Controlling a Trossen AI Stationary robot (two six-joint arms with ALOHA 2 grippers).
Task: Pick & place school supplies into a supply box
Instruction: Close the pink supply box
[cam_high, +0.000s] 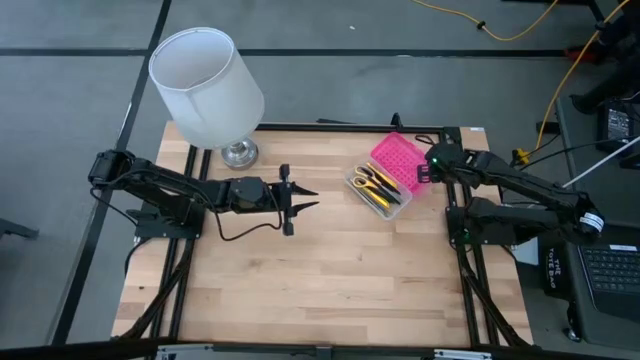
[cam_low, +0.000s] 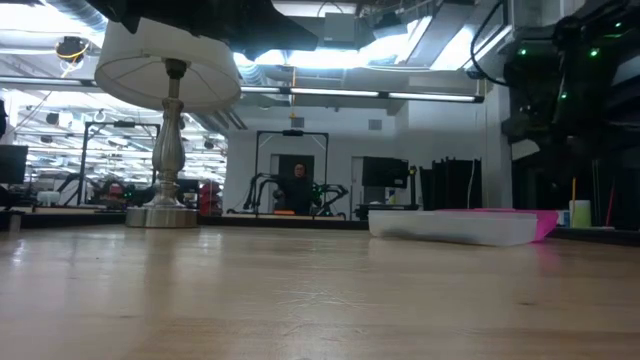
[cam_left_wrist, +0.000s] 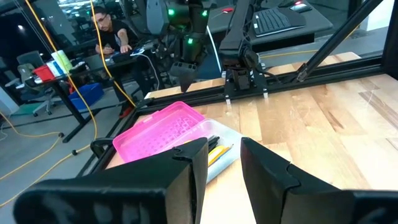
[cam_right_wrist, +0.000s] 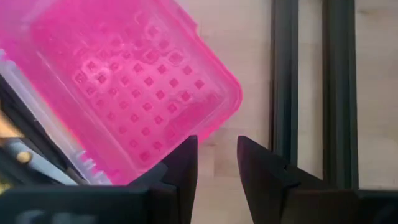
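Observation:
The supply box lies open near the table's far right. Its pink lid is folded back beside the clear base, which holds the yellow-handled scissors and some pens. In the low view the box rests flat on the wood. My right gripper points down over the lid's outer corner, fingers a little apart with bare wood between them. My left gripper hovers at mid-table, left of the box and pointing toward it, slightly open and empty. Its wrist view shows the lid and pens.
A lamp with a white shade and a metal foot stands at the far left of the table. Black frame rails run just right of the box. A person sits at a desk beyond the table. Bare wood spreads across the near half.

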